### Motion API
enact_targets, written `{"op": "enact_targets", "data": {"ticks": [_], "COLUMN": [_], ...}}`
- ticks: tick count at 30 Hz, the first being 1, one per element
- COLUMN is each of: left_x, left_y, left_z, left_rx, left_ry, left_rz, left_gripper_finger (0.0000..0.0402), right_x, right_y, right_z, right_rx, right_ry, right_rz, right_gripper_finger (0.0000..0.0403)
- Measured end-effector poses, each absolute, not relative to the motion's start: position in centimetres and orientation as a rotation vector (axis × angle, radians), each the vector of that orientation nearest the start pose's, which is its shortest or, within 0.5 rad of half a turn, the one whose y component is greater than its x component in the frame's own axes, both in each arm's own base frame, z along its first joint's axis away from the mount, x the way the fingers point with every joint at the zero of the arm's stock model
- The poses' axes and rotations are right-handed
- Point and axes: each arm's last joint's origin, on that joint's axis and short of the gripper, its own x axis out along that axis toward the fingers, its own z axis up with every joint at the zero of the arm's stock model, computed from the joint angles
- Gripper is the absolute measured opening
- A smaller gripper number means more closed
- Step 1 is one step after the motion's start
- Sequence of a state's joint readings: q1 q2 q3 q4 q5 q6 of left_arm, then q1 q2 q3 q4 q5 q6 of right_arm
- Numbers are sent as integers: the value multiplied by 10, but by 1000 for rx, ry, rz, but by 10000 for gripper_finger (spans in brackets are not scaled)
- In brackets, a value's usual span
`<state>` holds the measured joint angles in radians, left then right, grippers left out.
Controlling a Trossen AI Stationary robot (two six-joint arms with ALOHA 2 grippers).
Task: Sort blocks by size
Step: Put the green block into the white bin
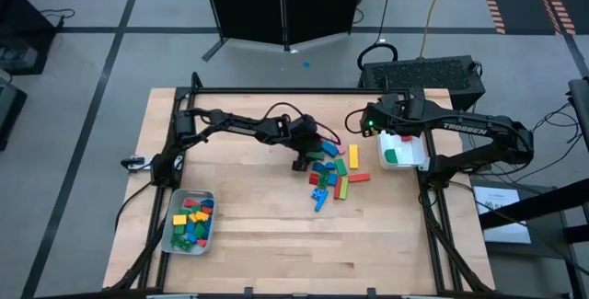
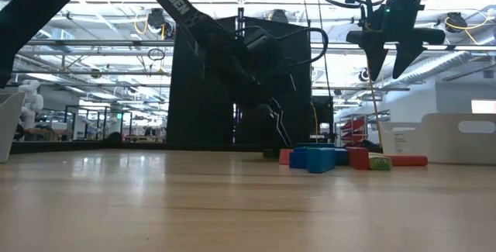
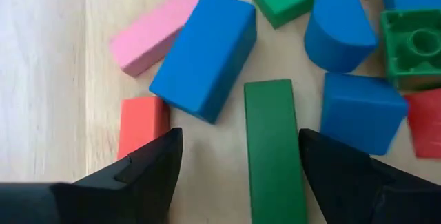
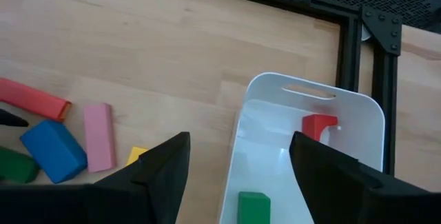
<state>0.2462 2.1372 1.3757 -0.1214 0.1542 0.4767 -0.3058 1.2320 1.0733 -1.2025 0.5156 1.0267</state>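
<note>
Left gripper [image 3: 234,162] low over the block pile, fingers wide astride a green bar [image 3: 272,148] — right gripper [image 4: 238,169] open, empty, above the white tray [image 4: 365,114].

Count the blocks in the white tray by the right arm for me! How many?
2. A green block lies nearer the right gripper, and a red block sits toward the handle end of the white tray. The gripper's fingers may hide more.
</note>
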Motion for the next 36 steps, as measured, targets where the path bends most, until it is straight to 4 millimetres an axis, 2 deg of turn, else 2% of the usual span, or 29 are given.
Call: {"op": "enact_targets", "data": {"ticks": [3,6,16,24,28,36], "left_x": [428,427,427,423,418,403], "left_y": [102,100,85,79,79,89], "left_z": [123,123,122,127,146,215], "left_rx": [253,229,239,163,123,153], "left_ry": [890,906,947,990,977,819], "left_rz": [-125,-123,-118,-55,-27,136], "left_gripper_finger": [281,253,90,87,87,87], "right_x": [189,190,194,205,213,224], "right_y": [-75,-75,-75,-77,-79,-82], "right_z": [282,282,283,286,289,296], "right_rx": [664,665,676,689,669,660], "right_ry": [891,889,877,820,787,670], "right_rz": [-1310,-1309,-1256,-1138,-1050,-984], "right_gripper_finger": [242,242,242,242,242,242]}}
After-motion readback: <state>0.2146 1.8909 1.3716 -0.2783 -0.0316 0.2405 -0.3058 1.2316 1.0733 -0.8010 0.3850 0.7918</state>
